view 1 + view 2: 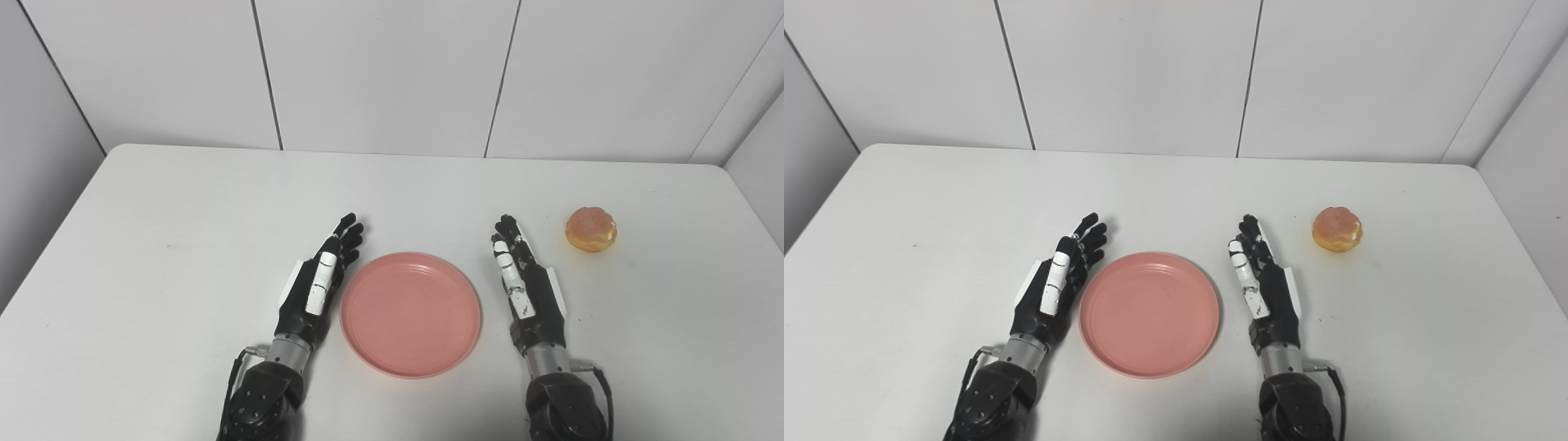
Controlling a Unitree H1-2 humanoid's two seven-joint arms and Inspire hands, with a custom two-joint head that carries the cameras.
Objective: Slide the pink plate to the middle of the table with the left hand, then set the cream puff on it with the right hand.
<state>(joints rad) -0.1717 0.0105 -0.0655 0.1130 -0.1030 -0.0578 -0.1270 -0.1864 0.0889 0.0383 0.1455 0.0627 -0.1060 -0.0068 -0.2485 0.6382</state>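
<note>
The pink plate (410, 314) sits on the table (184, 245) between two empty hands, fingers straight: left hand (315, 282), right hand (527, 288). The puff (591, 229) lies far right.

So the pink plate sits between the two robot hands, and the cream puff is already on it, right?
Not quite. The pink plate does sit between the left robot hand and the right robot hand, but the left eye view shows the cream puff on the table, right of the right robot hand.

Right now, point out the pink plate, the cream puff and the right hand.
pink plate (410, 318), left eye view, bare centre.
cream puff (591, 229), left eye view, top.
right hand (1265, 288), right eye view, middle.
</note>
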